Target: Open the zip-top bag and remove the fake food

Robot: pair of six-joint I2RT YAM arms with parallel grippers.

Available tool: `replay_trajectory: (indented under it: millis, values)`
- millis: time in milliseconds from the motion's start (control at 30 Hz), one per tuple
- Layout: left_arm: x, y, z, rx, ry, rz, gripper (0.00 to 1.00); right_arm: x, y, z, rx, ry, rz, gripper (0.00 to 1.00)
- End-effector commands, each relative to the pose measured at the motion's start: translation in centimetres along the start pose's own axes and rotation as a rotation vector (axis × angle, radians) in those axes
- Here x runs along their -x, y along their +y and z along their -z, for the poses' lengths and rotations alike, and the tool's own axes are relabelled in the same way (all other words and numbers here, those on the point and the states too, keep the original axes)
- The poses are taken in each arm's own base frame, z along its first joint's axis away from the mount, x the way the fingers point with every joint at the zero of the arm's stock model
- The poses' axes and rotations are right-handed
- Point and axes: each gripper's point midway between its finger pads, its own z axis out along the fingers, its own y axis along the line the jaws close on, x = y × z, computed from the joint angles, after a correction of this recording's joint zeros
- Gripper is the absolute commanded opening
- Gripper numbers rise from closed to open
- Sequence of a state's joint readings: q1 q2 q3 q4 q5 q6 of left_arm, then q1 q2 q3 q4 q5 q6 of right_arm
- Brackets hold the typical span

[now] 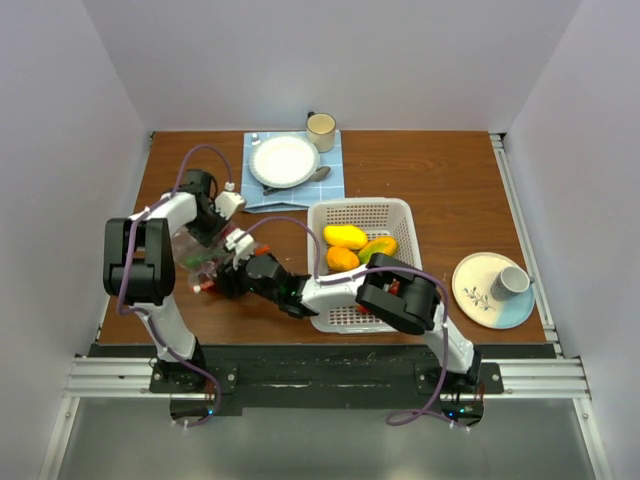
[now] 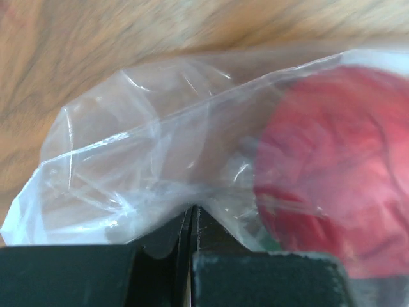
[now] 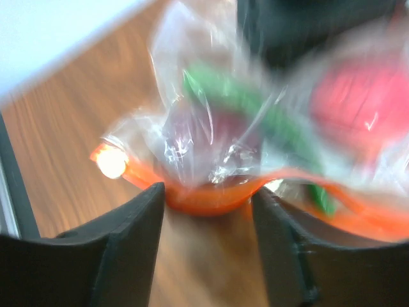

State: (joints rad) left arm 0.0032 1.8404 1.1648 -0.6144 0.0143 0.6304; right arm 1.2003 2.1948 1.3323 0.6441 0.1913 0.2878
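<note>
Here, one zip-top bag (image 2: pixel 128 166), two hands (image 2: pixel 190 224) (image 3: pixel 208 204).

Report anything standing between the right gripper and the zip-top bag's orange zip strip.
Nothing visible does. The right gripper has its jaws open, and the orange zip strip lies right at the gap between them. The left gripper is shut on the clear plastic of the zip-top bag.

The zip-top bag (image 1: pixel 196 256) is hemmed by the left tool (image 2: pixel 190 220) and the right tool (image 3: pixel 208 193); free passage is left over the counter toward the back of the table.
</note>
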Motion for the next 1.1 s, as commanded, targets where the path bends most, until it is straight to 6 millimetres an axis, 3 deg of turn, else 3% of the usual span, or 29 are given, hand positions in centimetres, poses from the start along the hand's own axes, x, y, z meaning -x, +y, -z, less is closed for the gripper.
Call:
replay_trajectory:
  millis: [0, 100, 167, 233, 633, 667, 933, 1067]
  values:
    - [-5.2, -3.2, -2.7, -0.109, 0.132, 0.058, 0.0, -7.8, -2.0, 2.8, -0.047, 0.233, 0.065, 0.74]
    - [-5.6, -3.7, -2.7, -0.116, 0.132, 0.058, 0.0, -7.2, -1.5, 2.9, -0.031, 0.221, 0.073, 0.96]
    - [-5.5, -3.8, -2.6, -0.121, 0.129, 0.063, 0.0, -6.5, -0.9, 2.5, -0.022, 0.201, 0.084, 0.99]
    - [-5.4, -3.8, -2.5, -0.122, 0.124, 0.062, 0.0, -6.3, -0.6, 2.1, -0.024, 0.198, 0.101, 0.99]
    - [-5.3, -4.3, -2.6, -0.148, 0.123, 0.054, 0.0, -0.8, 0.8, -1.6, -0.034, 0.062, 0.143, 0.96]
    - [-5.4, -4.3, -2.6, -0.147, 0.123, 0.054, 0.0, -1.3, 0.5, -2.0, -0.043, 0.069, 0.151, 0.96]
    - [-6.4, -5.2, -2.9, -0.171, 0.137, 0.042, 0.0, -0.3, 0.6, -4.3, -0.038, 0.041, 0.146, 0.92]
    - [-6.6, -5.5, -3.1, -0.181, 0.142, 0.04, 0.0, -0.9, -0.2, -5.0, -0.058, 0.047, 0.144, 0.84]
